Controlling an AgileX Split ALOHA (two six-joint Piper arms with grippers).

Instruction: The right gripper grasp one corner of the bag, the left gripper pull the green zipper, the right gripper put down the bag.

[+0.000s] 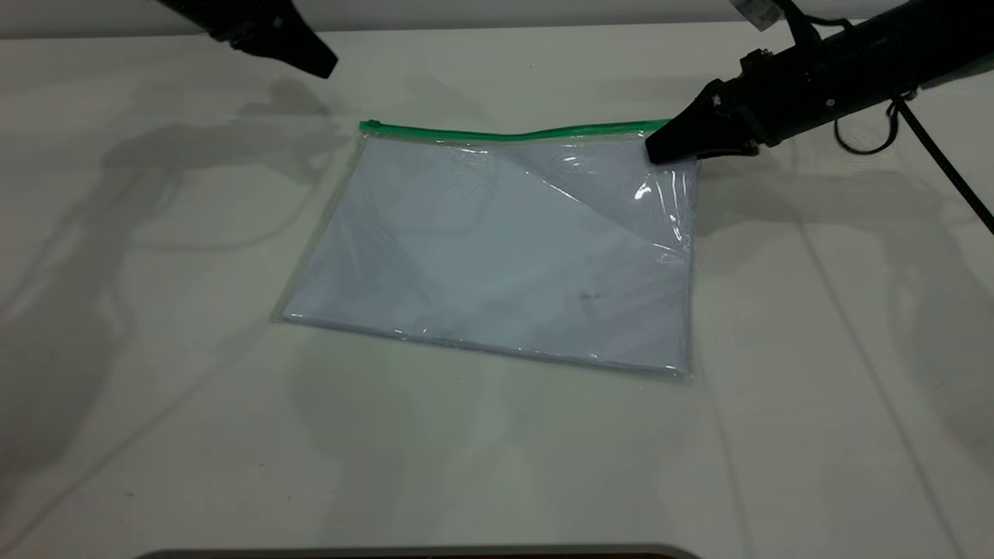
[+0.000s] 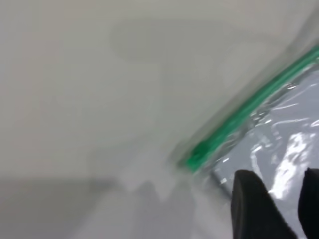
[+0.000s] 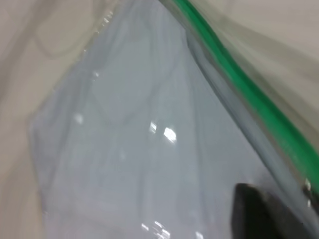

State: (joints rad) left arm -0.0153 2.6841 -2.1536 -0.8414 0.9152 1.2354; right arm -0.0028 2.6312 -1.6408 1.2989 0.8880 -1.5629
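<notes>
Exterior view shows the bag (image 1: 497, 248) lying near the middle of the white table (image 1: 155, 427), a flat clear plastic pouch, rectangular, glossy and slightly wrinkled, with pale bluish-white sheets inside. Its far long edge carries the green zipper (image 1: 505, 133), a thin bright strip running from upper centre-left to upper right of the frame. My right gripper (image 1: 660, 149) reaches in from the upper right, its pointed black tip at the bag's far right corner, where the plastic creases and catches glare; whether it is clenched on the corner I cannot tell. My left gripper (image 1: 322, 66) hangs at the upper left, well apart from the bag. In the left wrist view two black fingers (image 2: 254, 209) stand parted over the plastic, near the zipper's end.
</notes>
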